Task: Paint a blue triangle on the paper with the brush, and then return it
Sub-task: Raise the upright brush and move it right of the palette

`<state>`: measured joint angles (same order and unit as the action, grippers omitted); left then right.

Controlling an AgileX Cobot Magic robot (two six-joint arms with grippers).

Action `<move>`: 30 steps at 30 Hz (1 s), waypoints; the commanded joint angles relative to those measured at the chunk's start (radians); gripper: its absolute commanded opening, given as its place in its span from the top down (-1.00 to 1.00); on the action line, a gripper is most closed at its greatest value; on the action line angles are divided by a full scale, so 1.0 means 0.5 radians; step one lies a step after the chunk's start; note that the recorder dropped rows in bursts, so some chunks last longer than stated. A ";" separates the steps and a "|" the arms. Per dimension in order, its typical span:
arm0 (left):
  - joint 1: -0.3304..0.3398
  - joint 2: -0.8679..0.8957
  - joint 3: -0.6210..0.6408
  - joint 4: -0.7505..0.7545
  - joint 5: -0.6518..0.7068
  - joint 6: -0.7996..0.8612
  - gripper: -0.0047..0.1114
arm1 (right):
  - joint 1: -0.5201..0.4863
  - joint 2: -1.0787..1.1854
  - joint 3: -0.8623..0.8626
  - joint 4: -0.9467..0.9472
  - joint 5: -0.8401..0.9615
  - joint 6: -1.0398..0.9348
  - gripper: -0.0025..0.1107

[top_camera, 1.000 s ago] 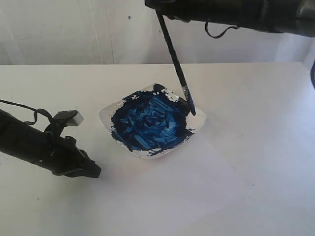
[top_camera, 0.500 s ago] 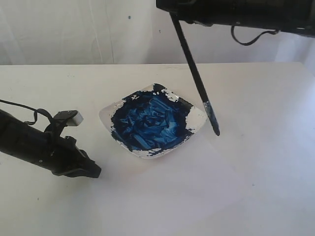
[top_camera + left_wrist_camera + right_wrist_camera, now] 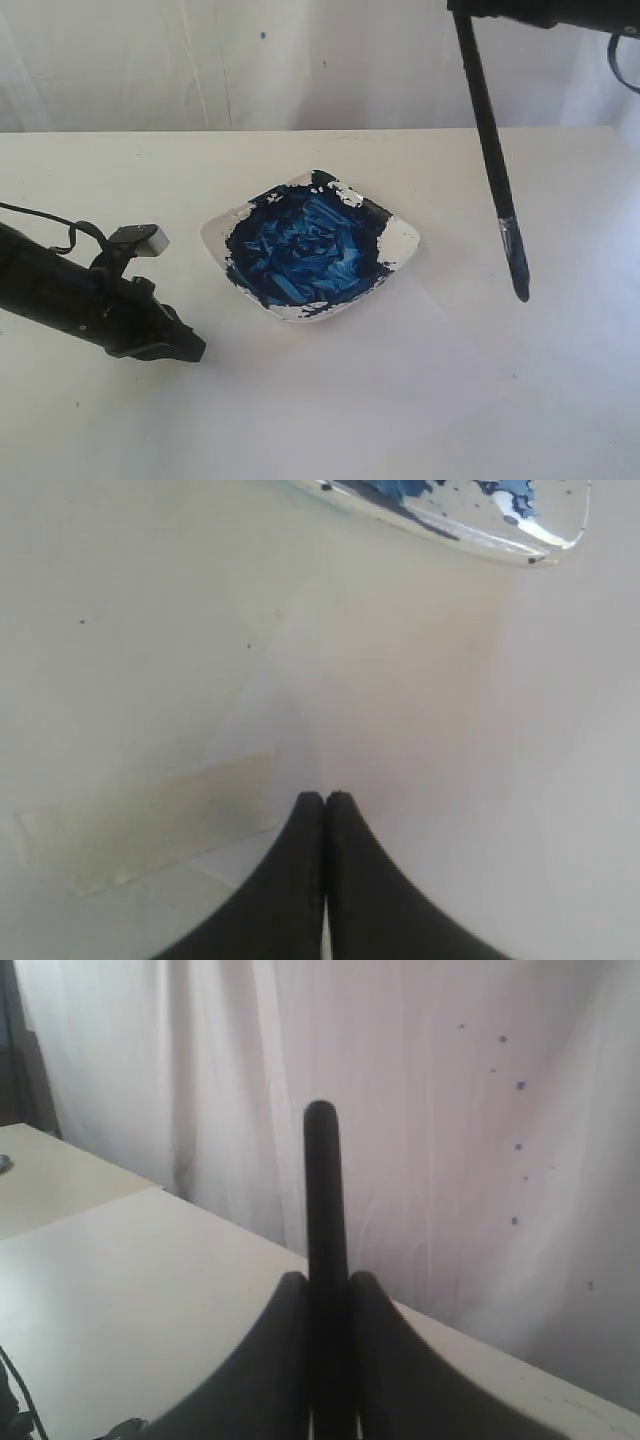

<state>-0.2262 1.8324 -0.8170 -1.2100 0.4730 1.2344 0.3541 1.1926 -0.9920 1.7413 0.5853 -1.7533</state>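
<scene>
My right gripper [image 3: 322, 1278] is shut on the handle of the thin black brush [image 3: 490, 140], which hangs nearly upright from the top right of the exterior view. Its silver band [image 3: 505, 222] and dark wet tip [image 3: 520, 285] are to the right of the white dish [image 3: 403, 240], apart from it. The white paper [image 3: 380, 380] lies flat in front of the dish and also shows in the left wrist view as paper [image 3: 430, 730]. No blue triangle is in view. My left gripper [image 3: 190, 348] rests low at the left, shut and empty, with its fingertips [image 3: 312, 810] over the paper's corner.
The dish holds a smeared dark-blue paint mass [image 3: 305, 250]. A strip of tape [image 3: 150, 820] holds down the paper's corner by the left gripper. A white curtain [image 3: 450, 1110] hangs behind the table's far edge.
My right gripper has carried the brush to the right, from the dish's far right rim to a spot beyond the dish. The left arm has stayed still.
</scene>
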 commanded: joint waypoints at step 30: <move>-0.012 -0.007 0.011 -0.014 0.034 0.002 0.92 | 0.091 0.001 0.022 0.006 -0.133 0.087 0.96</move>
<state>-0.2262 1.8324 -0.8170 -1.2100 0.4730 1.2344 0.3996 1.1704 -0.9755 1.7413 0.4924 -1.7272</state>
